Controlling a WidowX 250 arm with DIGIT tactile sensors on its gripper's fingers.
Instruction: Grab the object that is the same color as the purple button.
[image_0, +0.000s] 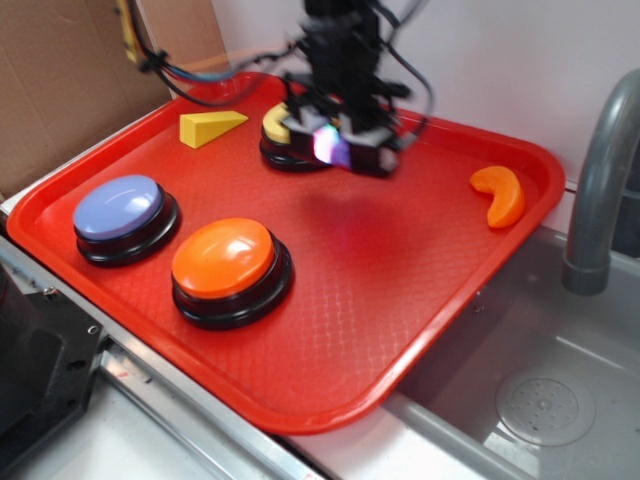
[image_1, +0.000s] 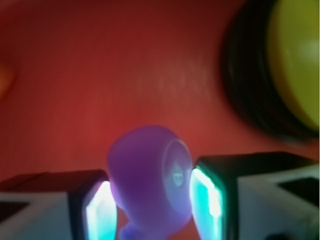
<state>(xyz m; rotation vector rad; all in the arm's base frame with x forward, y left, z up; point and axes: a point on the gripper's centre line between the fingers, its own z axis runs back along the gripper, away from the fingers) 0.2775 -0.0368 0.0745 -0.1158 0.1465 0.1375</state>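
The object, a small purple lumpy toy (image_1: 147, 185), sits between my two lit fingers in the wrist view, touching both pads. My gripper (image_1: 152, 200) is shut on it. In the exterior view the gripper (image_0: 345, 150) hangs over the back middle of the red tray (image_0: 400, 300), and the purple toy (image_0: 330, 147) shows as a glow between the fingers. A shadow lies on the tray below it. The purple button (image_0: 120, 208), a lavender dome on a black base, stands at the tray's left.
An orange dome button (image_0: 225, 258) stands at the tray's front. A yellow dome button (image_0: 277, 122) is half hidden just behind the gripper. A yellow wedge (image_0: 210, 126) lies back left and an orange crescent (image_0: 500, 193) back right. A grey sink (image_0: 540, 400) and faucet (image_0: 600, 170) lie to the right.
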